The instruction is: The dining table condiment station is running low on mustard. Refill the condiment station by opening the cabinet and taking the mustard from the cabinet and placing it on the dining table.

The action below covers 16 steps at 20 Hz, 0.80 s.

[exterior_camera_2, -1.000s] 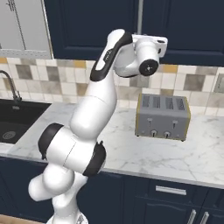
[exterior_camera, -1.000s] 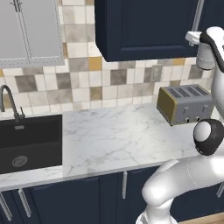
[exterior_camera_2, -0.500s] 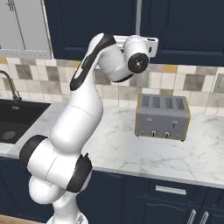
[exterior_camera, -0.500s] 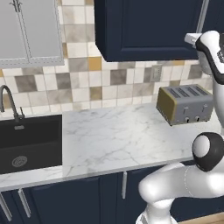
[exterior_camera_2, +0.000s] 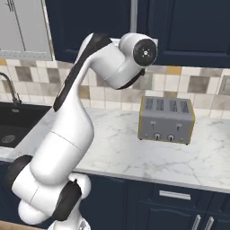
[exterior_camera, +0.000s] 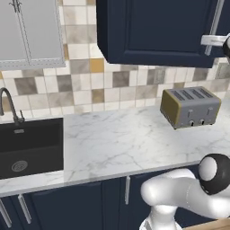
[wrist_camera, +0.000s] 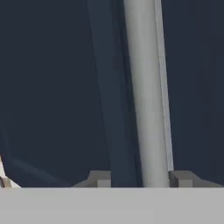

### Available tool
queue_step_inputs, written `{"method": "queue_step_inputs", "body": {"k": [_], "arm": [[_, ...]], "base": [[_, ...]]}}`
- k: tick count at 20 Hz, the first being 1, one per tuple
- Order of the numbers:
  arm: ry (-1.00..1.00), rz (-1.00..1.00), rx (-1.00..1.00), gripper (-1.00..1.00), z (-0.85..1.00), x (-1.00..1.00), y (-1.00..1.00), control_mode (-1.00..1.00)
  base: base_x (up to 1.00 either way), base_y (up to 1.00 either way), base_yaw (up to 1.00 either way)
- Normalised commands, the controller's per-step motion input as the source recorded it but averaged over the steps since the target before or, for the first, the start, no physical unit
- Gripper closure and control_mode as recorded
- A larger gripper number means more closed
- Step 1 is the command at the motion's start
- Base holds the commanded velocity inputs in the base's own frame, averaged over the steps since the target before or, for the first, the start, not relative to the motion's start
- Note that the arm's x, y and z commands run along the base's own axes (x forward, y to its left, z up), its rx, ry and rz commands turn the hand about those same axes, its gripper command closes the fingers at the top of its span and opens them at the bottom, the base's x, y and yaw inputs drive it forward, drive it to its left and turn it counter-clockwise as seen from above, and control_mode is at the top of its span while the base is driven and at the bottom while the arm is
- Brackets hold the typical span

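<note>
The cabinet is the dark navy wall unit above the worktop, and its left door stands slightly open. Its long silver handle runs up the middle of the hand view. My gripper straddles this bar. The right fingertip sits against it and the left fingertip stands a little off it. In the left base view the gripper meets the handle at the right edge. The handle rises above my wrist in the right base view. The mustard is hidden and the dining table is out of view.
A silver toaster stands on the marble worktop below the cabinet. A black sink with a curved tap lies to the left. A pale grey cabinet hangs above the sink.
My elbow has sunk lower and the wrist has edged left in the right base view. The fingers have eased slightly apart around the handle. The cabinet door has swung slightly open.
</note>
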Motion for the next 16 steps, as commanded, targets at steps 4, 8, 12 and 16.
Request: {"method": "queue_step_inputs", "body": {"k": [4,8,12,16], "arm": [[0.07,0.21,0.02,1.00,0.00,-1.00,0.86,-1.00],[0.00,0.15,0.00,1.00,-0.17,-1.00,1.00,-1.00],[-0.01,0.11,0.03,-1.00,-0.27,-1.00,0.88,-1.00],[-0.05,0.00,0.31,-1.00,-0.01,-0.92,-0.59,-1.00]], "base": [[0.00,0.00,0.00],[0.00,0.00,0.00],[0.00,0.00,0.00],[0.00,0.00,0.00]]}}
